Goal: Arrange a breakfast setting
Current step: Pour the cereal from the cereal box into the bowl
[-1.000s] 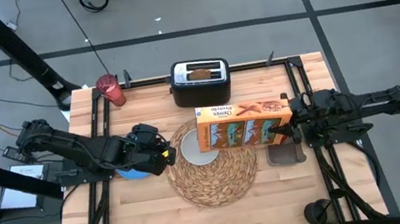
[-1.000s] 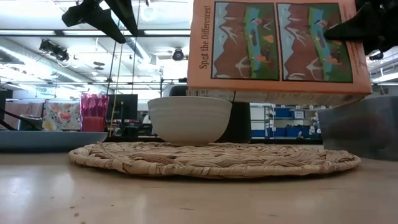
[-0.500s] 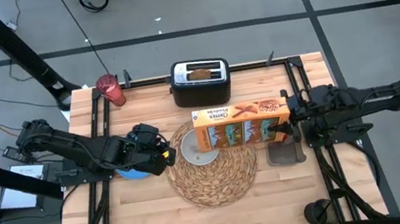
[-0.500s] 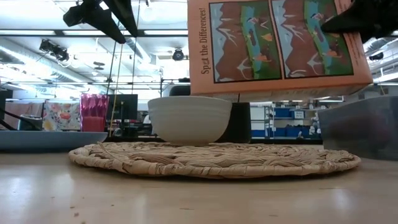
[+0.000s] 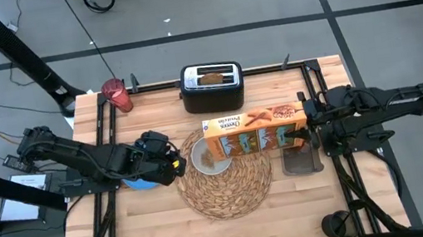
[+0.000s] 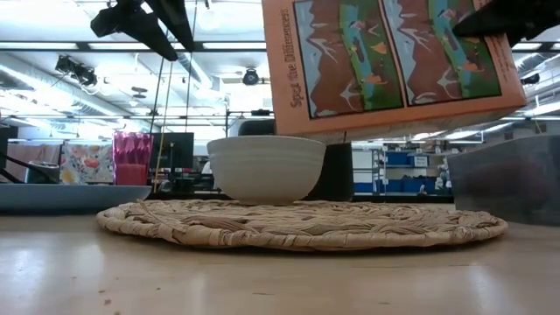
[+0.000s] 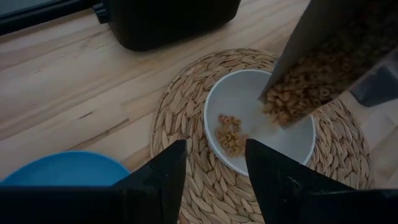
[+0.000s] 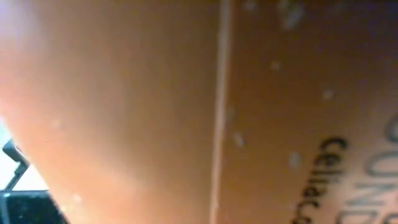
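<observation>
My right gripper (image 5: 310,125) is shut on an orange cereal box (image 5: 255,131), held tipped above the white bowl (image 5: 211,159) on the round straw placemat (image 5: 230,185). Cereal rings lie in the bowl (image 7: 229,132) below the box's open end (image 7: 292,99). My left gripper (image 7: 214,180) is open and empty over the blue plate (image 5: 140,182), left of the placemat. A toast slice (image 5: 210,76) stands in the black toaster. The pink-red cup (image 5: 116,95) stands at the far left. No apple or spoon shows. My right gripper holds the cereal box by its closed end (image 5: 300,125), the end toward the table's right. The fingers come level from the table's right side. The box is lifted clear (image 6: 394,66) and tilted, its open end down over the bowl. The right wrist view shows only the box's orange wall.
The black toaster (image 5: 212,90) stands at the far edge behind the placemat. A grey container (image 5: 302,161) sits right of the placemat, under my right arm. A dark round object (image 5: 337,224) stands at the near right corner. Bare wood lies along the near edge.
My right gripper has turned the cereal box, tipping its open end lower toward the bowl. Cereal has dropped into the bowl, which was empty before.
</observation>
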Motion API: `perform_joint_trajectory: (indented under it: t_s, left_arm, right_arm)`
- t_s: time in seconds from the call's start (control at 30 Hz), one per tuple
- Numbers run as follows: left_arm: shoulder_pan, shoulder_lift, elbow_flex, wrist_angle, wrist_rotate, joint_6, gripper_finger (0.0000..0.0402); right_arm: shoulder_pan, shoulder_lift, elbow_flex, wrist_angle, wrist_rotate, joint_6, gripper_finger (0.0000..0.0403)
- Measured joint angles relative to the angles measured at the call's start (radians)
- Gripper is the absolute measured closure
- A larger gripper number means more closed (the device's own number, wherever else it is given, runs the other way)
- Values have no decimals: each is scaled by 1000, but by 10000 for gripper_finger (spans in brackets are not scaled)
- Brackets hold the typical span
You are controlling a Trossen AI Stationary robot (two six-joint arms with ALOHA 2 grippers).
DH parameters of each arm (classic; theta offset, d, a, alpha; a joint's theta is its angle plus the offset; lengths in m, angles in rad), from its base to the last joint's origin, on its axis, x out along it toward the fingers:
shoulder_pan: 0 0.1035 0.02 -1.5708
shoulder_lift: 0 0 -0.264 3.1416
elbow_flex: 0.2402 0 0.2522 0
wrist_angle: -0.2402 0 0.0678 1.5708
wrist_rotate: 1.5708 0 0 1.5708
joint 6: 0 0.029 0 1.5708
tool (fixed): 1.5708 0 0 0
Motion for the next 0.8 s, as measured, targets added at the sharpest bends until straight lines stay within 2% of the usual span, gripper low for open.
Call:
perform_joint_trajectory:
  t_s: [0.23, 0.8]
  left_arm:
    - [0, 0, 0, 33, 4, 56, 230]
    - [0, 0, 0, 41, 5, 68, 230]
  right_arm:
    - [0, 50, 60, -35, 0, -38, 127]
    - [0, 91, 118, -66, -18, -67, 133]
